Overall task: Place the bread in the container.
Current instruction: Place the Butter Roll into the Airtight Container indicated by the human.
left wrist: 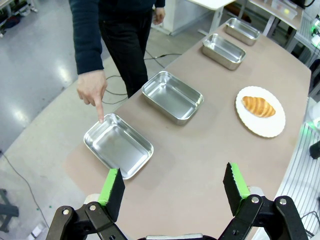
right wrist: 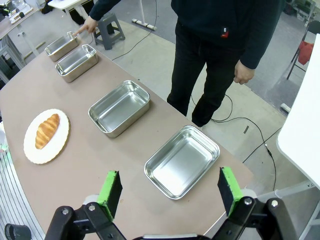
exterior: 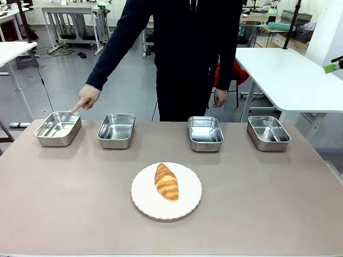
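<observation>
**Bread waits on the plate; both pincers open and empty**

Front view: the bread [exterior: 166, 181] lies on a round white plate [exterior: 140, 201] near the middle of the bench [exterior: 268, 209], toward its near edge. Four steel pans stand in a row along the far edge. A person's hand [exterior: 87, 98] points a finger down at the rim of the pan by the far left corner, so I take that one as the container [exterior: 56, 140]. The other three pans [exterior: 205, 140] are empty too.

Left wrist view: the left pincer [left wrist: 173, 180] hangs above the left end of the bench with its jaws spread wide, holding and touching nothing. The container [left wrist: 120, 146] lies just beyond it, with the fingertip at its far rim. The bread [left wrist: 258, 106] is well apart, off toward the middle of the bench.

Right wrist view: the right pincer [right wrist: 169, 179] is also wide open and empty, above the pan at the right end. The bread [right wrist: 47, 131] lies far from it, and the container [right wrist: 62, 46] is at the opposite end.

The step in hand looks like the reach for the bread. It would go best with the left pincer, which is nearer the container. The jaws should come down across the narrow width of the bread at its middle and close gently, since the crust will likely crush or flake. The lift should clear the plate rim, and the hand should be away from the container before the release.
</observation>
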You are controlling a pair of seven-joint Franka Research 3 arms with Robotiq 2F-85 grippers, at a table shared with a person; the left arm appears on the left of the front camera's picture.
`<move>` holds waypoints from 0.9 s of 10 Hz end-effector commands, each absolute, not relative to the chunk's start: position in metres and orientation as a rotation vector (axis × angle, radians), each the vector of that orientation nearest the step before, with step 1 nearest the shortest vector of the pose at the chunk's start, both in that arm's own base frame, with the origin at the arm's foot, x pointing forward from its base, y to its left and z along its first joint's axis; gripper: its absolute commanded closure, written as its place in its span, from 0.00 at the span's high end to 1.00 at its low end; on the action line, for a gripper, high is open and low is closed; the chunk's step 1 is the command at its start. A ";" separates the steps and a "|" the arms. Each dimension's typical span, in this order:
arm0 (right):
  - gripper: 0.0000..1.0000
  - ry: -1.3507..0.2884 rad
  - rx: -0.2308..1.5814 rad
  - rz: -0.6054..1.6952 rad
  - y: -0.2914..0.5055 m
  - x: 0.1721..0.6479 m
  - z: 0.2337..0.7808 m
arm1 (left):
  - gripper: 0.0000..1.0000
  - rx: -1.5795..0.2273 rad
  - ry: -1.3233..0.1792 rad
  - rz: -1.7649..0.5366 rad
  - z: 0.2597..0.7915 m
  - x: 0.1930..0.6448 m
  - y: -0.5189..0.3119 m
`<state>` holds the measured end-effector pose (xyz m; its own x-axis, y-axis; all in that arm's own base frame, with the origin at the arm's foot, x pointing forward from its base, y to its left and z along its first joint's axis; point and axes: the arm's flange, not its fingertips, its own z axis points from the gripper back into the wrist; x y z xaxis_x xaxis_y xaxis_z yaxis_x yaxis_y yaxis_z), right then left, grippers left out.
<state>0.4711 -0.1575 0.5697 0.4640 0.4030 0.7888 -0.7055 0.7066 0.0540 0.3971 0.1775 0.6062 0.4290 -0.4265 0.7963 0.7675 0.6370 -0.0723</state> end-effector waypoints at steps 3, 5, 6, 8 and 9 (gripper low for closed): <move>1.00 -0.844 0.406 0.706 -0.157 0.470 0.569 | 1.00 -0.463 -0.836 -0.782 0.607 0.396 0.178; 1.00 -0.844 0.406 0.706 -0.157 0.470 0.569 | 1.00 -0.463 -0.836 -0.782 0.607 0.396 0.178; 1.00 -0.844 0.406 0.706 -0.157 0.470 0.569 | 1.00 -0.466 -0.831 -0.779 0.606 0.397 0.178; 1.00 -0.844 0.406 0.706 -0.157 0.470 0.569 | 1.00 -0.475 -0.733 -0.659 0.613 0.406 0.106; 1.00 -0.844 0.406 0.706 -0.157 0.470 0.569 | 1.00 -0.469 -0.693 -0.628 0.615 0.406 0.065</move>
